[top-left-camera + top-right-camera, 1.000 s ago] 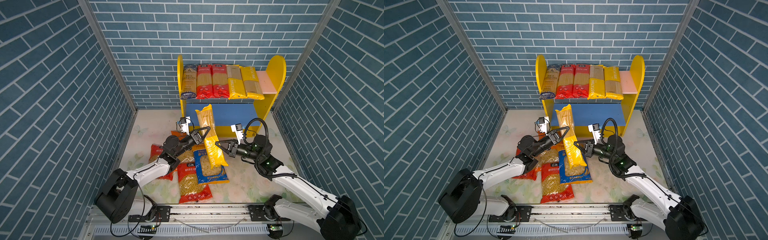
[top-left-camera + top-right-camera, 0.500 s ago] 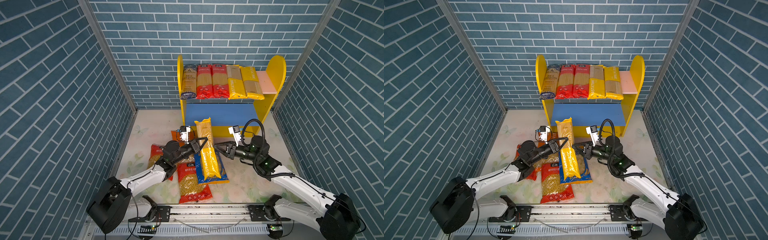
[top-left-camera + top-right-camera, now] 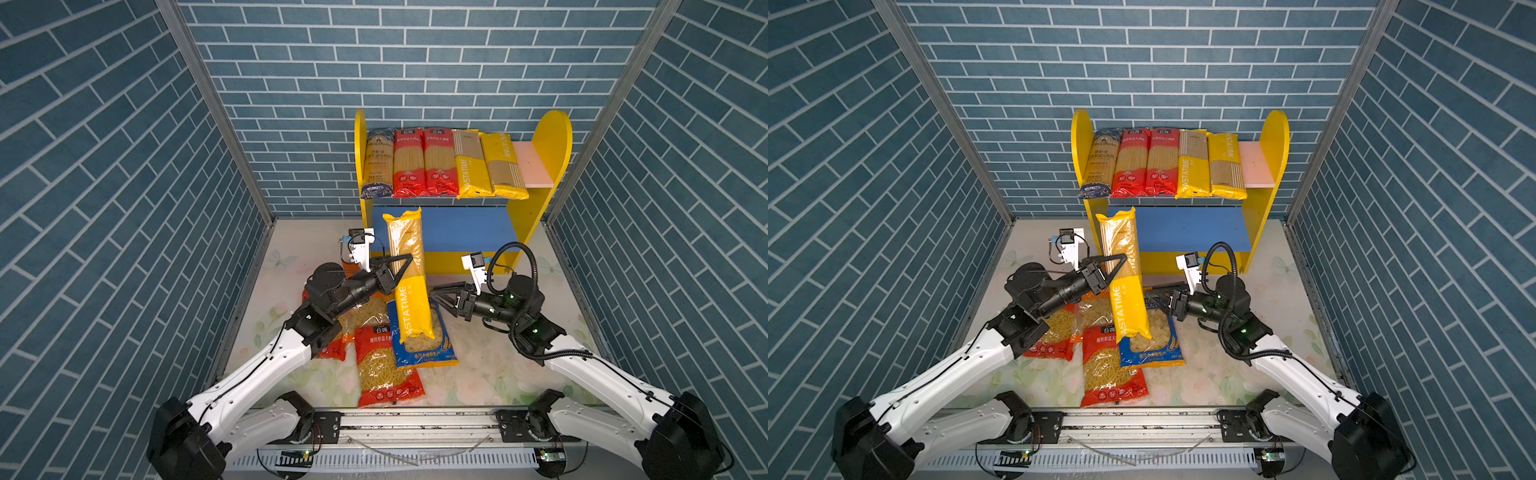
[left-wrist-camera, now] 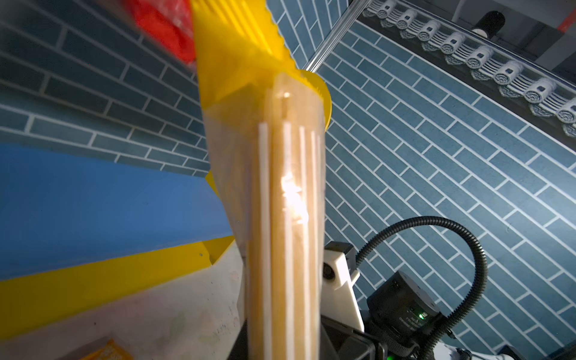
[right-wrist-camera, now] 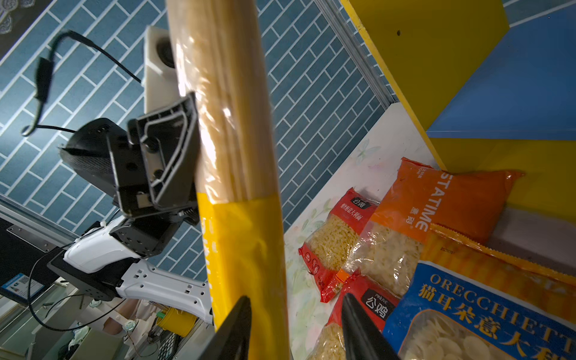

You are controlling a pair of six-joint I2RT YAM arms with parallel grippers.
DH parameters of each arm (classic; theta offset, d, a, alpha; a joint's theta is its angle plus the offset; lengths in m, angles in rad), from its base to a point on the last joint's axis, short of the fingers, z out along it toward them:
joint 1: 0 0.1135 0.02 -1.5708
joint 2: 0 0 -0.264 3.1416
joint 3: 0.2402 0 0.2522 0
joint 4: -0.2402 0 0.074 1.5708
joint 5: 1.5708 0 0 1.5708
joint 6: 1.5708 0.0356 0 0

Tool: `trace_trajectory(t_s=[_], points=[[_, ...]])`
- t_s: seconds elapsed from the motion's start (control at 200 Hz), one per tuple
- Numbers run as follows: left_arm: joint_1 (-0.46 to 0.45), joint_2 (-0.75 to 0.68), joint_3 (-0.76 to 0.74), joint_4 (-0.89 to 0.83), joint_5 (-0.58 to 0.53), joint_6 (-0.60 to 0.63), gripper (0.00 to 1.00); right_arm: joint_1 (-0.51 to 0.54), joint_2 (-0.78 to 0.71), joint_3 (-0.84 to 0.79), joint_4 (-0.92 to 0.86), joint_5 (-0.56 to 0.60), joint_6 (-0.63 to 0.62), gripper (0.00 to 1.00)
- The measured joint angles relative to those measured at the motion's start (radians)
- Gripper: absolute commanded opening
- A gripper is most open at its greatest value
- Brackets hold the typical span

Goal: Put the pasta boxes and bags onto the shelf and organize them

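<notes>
Holding the yellow pack [image 3: 409,309] upright by its middle, the left end effector [image 3: 404,265] is closed tight on it, in front of the shelf [image 3: 550,141]. The right end effector [image 3: 436,296] has its jaws apart, just beside the pack, gripping nothing. The pack's low end is over the blue bag [image 3: 430,353] on the worktop [image 3: 498,374].
</notes>
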Motion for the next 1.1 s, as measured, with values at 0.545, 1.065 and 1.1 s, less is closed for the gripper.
trace_trajectory(t_s=[0.545, 1.065, 1.1], points=[[0.0, 0.137, 0.29, -0.078, -0.156, 0.161, 0.0, -0.045, 0.006, -0.059, 0.235, 0.029, 0.219, 0.82], [0.0, 0.243, 0.311, -0.011, -0.312, 0.157, 0.0, -0.089, -0.075, -0.113, 0.253, 0.158, 0.285, 0.99], [0.0, 0.249, 0.317, -0.003, -0.314, 0.154, 0.0, -0.079, -0.073, -0.113, 0.248, 0.162, 0.284, 0.99]])
